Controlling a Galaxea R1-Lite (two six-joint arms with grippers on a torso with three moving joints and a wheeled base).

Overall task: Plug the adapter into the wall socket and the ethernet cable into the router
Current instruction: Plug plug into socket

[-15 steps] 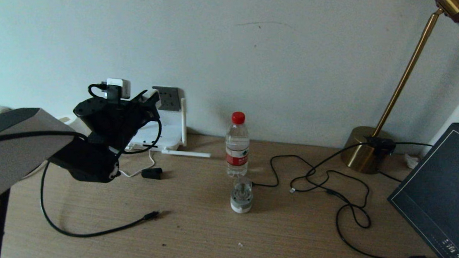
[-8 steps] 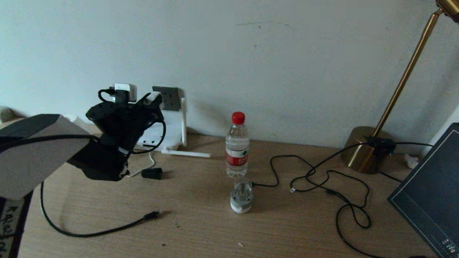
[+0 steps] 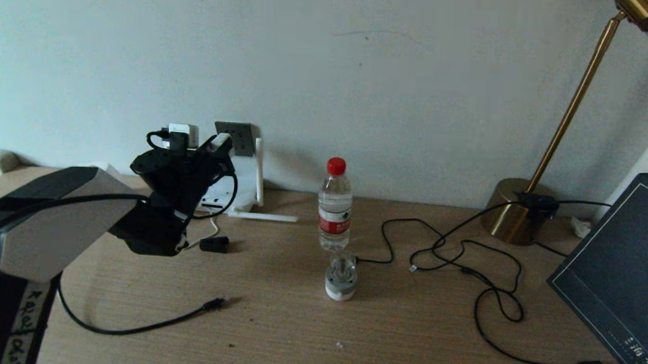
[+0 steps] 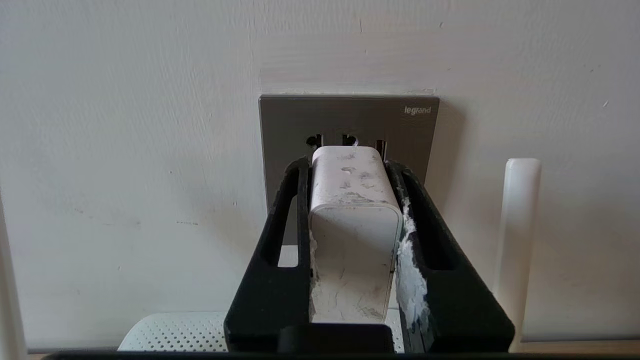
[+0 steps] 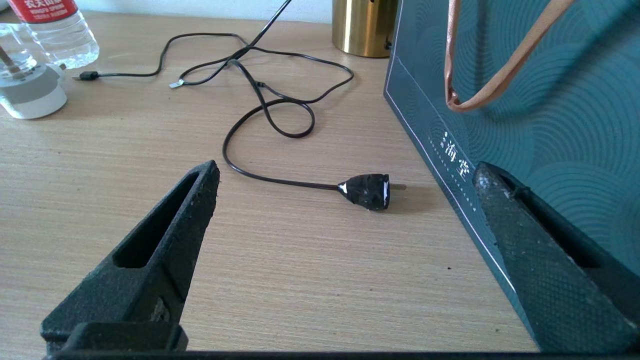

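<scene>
Two grippers are ours, and we take the nearer one first: the right gripper [image 5: 345, 200] hangs low over the wooden desk [image 3: 317, 335] with its jaws spread wide and nothing between them, a chunky black plug [image 5: 367, 191] lying on the desk beyond its tips, beside a dark green bag [image 5: 550, 100]. Farther out on the desk we see the ethernet cable [image 3: 131, 327] curving loose, its small connector [image 3: 216, 304] resting on the wood, well apart from the router [image 3: 231, 186]. Past that stand a water bottle [image 3: 334, 204] and a small grey-and-clear device [image 3: 341, 276] in front of it. At the back left, we hold the adapter [image 4: 355, 220] in the left gripper [image 4: 352, 165], jaws closed snug on its two sides. The adapter's front end sits just before the wall socket [image 4: 285, 120], level with its upper row of pin holes; whether it touches, we cannot tell. The router leans below the socket against the wall, one antenna [image 4: 520, 240] upright beside the plate.
</scene>
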